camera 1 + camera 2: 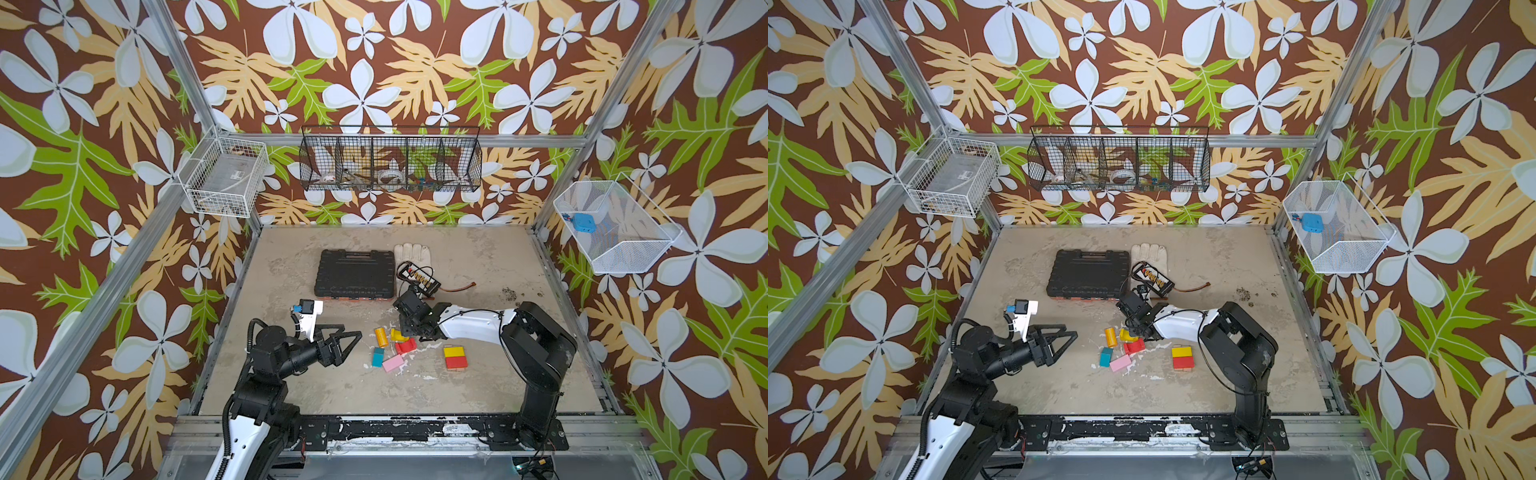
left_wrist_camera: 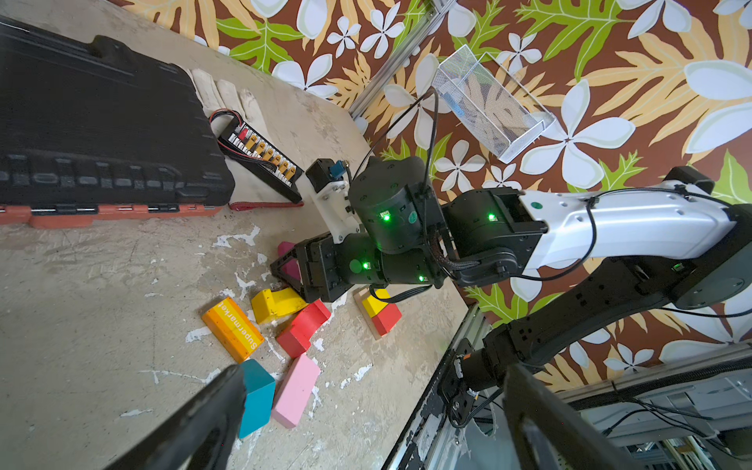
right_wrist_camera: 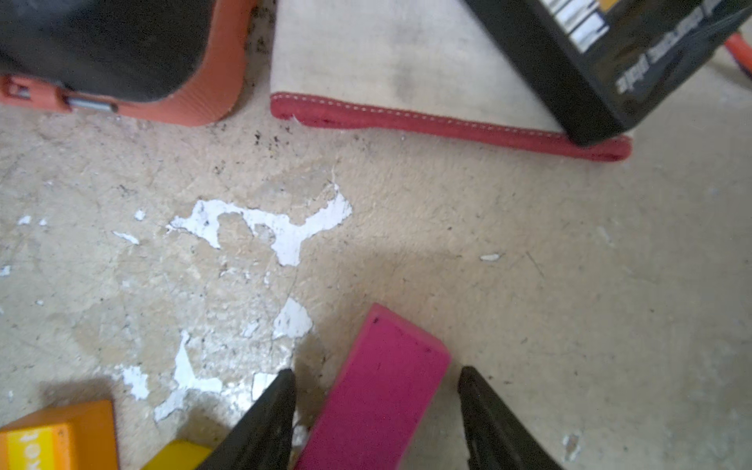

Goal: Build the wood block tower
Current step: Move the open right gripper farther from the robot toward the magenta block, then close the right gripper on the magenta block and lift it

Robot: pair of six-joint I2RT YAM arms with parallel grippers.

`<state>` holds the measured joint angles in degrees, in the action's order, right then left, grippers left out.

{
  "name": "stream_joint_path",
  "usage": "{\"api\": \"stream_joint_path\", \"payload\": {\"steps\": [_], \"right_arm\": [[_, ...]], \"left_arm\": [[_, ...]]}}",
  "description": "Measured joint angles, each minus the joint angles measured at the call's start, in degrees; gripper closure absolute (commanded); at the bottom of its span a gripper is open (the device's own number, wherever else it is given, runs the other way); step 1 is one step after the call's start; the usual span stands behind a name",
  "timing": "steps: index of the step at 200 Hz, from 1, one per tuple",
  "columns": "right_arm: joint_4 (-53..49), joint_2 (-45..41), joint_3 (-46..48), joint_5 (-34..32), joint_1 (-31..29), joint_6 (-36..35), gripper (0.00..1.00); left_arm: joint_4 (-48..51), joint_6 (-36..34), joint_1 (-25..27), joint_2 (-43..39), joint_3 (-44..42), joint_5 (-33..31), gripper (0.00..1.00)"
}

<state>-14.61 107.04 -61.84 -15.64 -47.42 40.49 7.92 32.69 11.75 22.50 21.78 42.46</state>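
Our right gripper [image 3: 376, 372] straddles, open, the skewed magenta block [image 3: 366, 411] near the yellow arch [image 3: 177, 455]; closing could spin it away. Our left gripper [image 1: 351, 347] gapes empty.

Brown wallpaper [image 1: 374, 62], white flowers, green and tan leaves. Beige table [image 1: 332, 386], white chipped patches. Black case [image 1: 355, 272], orange edge. Cream glove [image 3: 407, 61], red cuff; magenta block [image 3: 374, 386], orange block [image 2: 232, 327], yellow block [image 2: 276, 303], red block [image 2: 303, 327], pink block [image 2: 295, 390], teal block [image 2: 256, 396].
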Motion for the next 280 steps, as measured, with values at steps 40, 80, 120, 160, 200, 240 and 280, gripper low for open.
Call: {"api": "stream_joint_path", "payload": {"steps": [40,80,120,160,200,240,280], "right_arm": [[0.4,-0.1,0.3,-0.6,0.0,0.0,0.44],[0.4,1.4,-1.4,-1.2,0.1,0.0,0.48],[1.4,4.0,-4.0,-2.3,0.2,0.0,0.57],[2.4,3.5,-3.1,-2.6,0.2,0.0,0.66],[-0.3,2.1,-2.9,-1.6,0.2,0.0,0.73],[-3.7,-1.5,-3.2,-1.3,0.5,-0.5,0.74],[-6.1,-10.9,1.1,-2.4,0.6,-0.8,0.74]], "left_arm": [[-0.2,0.0,0.0,-0.1,0.0,0.0,0.0],[-0.4,0.0,0.0,-0.6,0.0,0.0,0.0],[-0.4,0.0,0.0,-0.4,0.0,0.0,0.0],[-0.4,0.0,0.0,-0.3,0.0,0.0,0.0],[-0.4,0.0,0.0,-0.7,-0.1,0.0,0.0],[-0.4,0.0,0.0,-0.4,-0.1,0.0,0.0],[-0.5,0.0,0.0,-0.5,-0.1,0.1,0.0]]}}
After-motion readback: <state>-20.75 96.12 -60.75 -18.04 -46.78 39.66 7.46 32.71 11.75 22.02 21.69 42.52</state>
